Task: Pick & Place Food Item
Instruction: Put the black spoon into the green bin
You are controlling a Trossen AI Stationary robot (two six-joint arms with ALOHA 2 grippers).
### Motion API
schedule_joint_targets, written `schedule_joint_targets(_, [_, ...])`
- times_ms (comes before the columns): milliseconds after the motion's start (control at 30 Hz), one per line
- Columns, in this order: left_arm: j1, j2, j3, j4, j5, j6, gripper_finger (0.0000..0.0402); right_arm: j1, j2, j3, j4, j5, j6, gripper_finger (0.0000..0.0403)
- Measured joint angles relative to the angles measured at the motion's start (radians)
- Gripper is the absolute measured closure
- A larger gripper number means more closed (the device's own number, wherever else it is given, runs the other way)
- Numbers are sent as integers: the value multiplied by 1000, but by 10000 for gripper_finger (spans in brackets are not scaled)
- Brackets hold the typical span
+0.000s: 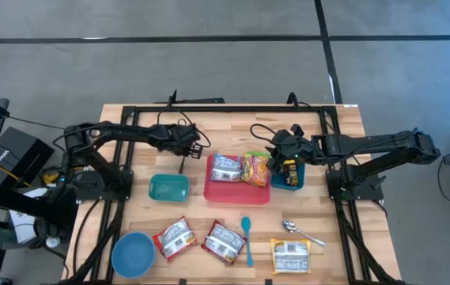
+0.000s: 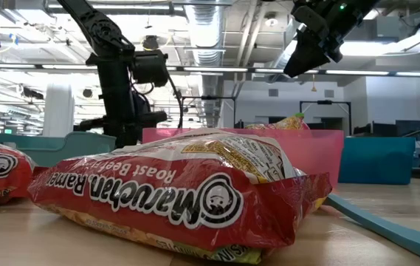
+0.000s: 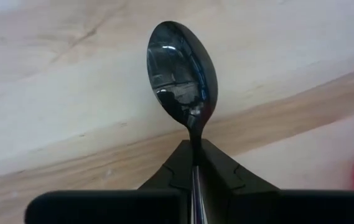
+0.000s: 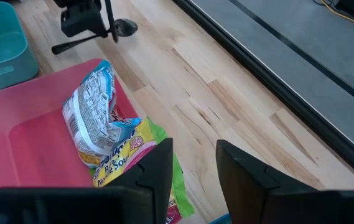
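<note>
My left gripper (image 1: 195, 144) is at the table's far middle, left of the red tray (image 1: 238, 194), and is shut on a dark metal spoon (image 3: 181, 74). The spoon also shows in the right wrist view (image 4: 124, 27). My right gripper (image 4: 192, 168) is open and empty over the tray's right end (image 1: 275, 155). It is beside a yellow-green packet (image 1: 255, 168) and a white-blue packet (image 1: 225, 167), which both lie in the tray. A dark-yellow item (image 1: 290, 168) sits in a blue container (image 1: 288, 180) just right of the tray. My left gripper pinches the spoon's handle (image 3: 195, 163) between its two fingers. The spoon lies along the fingers, and its bowl (image 3: 181, 68) sticks out beyond the fingertips over bare wood. The fingers slant downward. Whether the bowl touches the table I cannot tell.
A teal container (image 1: 168, 188) stands left of the tray. Along the near edge are a blue bowl (image 1: 133, 255), two red ramen packets (image 1: 174, 237) (image 1: 225, 241), a blue spoon (image 1: 247, 237), a metal spoon (image 1: 302, 232) and a yellow packet (image 1: 290, 256). Bare wood lies at the far middle.
</note>
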Motion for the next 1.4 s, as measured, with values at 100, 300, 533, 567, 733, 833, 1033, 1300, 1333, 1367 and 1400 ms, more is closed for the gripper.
schedule_joint_targets(100, [0, -22, 0, 1, -3, 6, 396, 0, 0, 0, 0, 0, 0, 287])
schedule_joint_targets(300, [0, -65, 0, 3, -2, 83, 396, 0, 0, 0, 0, 0, 0, 287])
schedule_joint_targets(533, [-7, -122, 0, 0, -2, 166, 396, 0, 0, 0, 0, 0, 0, 287])
schedule_joint_targets(567, [-10, -131, 0, 0, -1, 180, 396, 0, 0, 0, 0, 0, 0, 287])
schedule_joint_targets(733, [-33, -180, 0, 1, -1, 250, 396, 0, 0, 0, 0, 0, 0, 287])
schedule_joint_targets(833, [-47, -213, 0, 0, 2, 288, 396, 0, 0, 0, 0, 0, 0, 287])
schedule_joint_targets(1033, [-78, -287, 0, 0, 1, 335, 396, 0, 0, 0, 0, 0, 0, 287])
schedule_joint_targets(1300, [-173, -377, 1, -35, 4, 422, 396, 0, 0, 0, -1, 0, 0, 287])
schedule_joint_targets(1333, [-184, -388, 1, -37, 4, 423, 396, 0, 0, 0, -1, 0, 0, 287])
schedule_joint_targets(1367, [-194, -400, 1, -36, 4, 424, 395, 0, 0, 0, -1, 0, 0, 287])
schedule_joint_targets(1400, [-205, -412, 1, -35, 4, 424, 395, 0, 0, 0, -1, 0, 0, 287])
